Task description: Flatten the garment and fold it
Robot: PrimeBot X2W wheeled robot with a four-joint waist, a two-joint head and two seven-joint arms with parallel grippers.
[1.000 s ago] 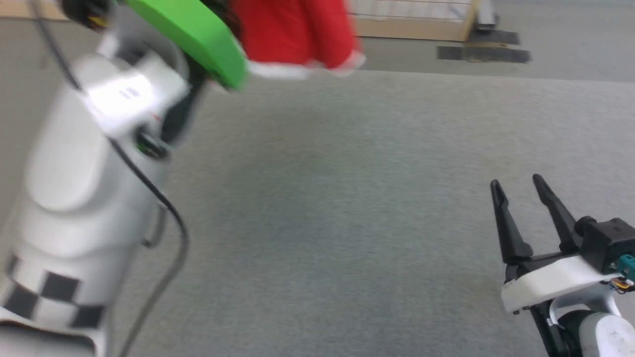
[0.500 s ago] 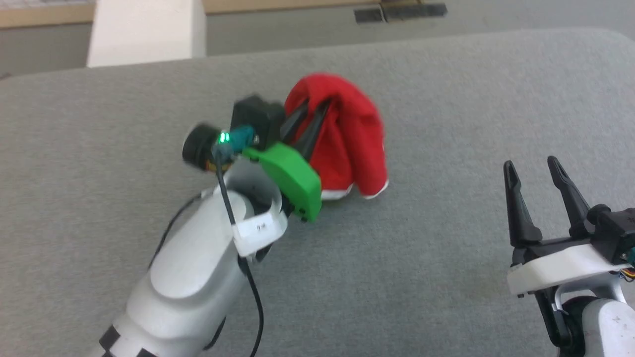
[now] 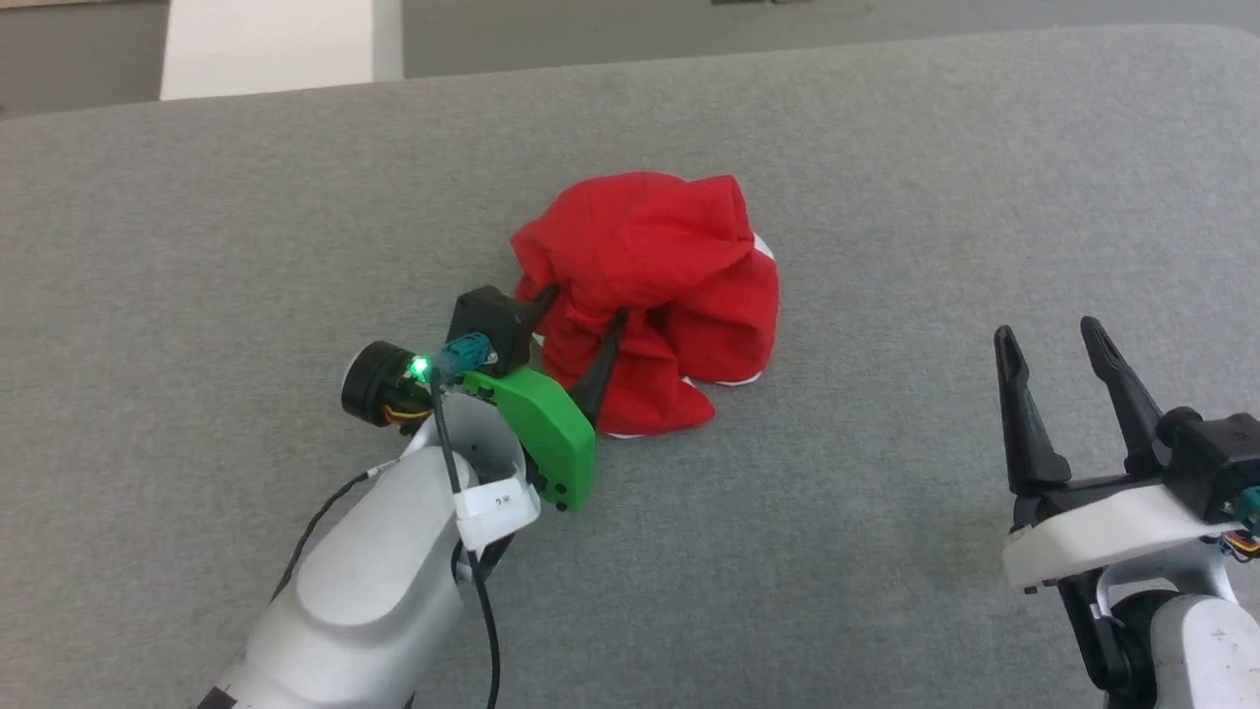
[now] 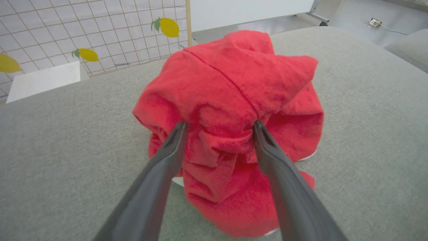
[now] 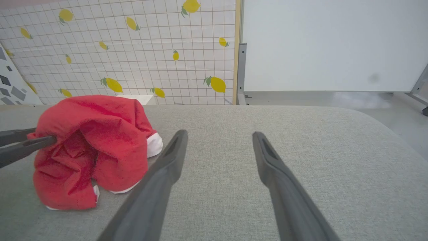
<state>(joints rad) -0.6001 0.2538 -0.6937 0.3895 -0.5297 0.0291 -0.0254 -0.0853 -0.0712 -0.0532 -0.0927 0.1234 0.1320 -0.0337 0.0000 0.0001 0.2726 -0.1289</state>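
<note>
- The left gripper (image 3: 581, 313) is spread wide. Its fingers (image 3: 602, 362) poke into the shorts (image 3: 655, 266) but grip nothing.
- The shorts sit in a bunched red heap in the middle of the head view, on the grey pad (image 3: 935, 177).
- Cloth puffs up between the fingers. If the arm pulls back, it may snag and drag the heap.
- The right gripper (image 3: 1048, 335) is wide open at the lower right, well apart. A grab from there could pinch many layers at once.
</note>
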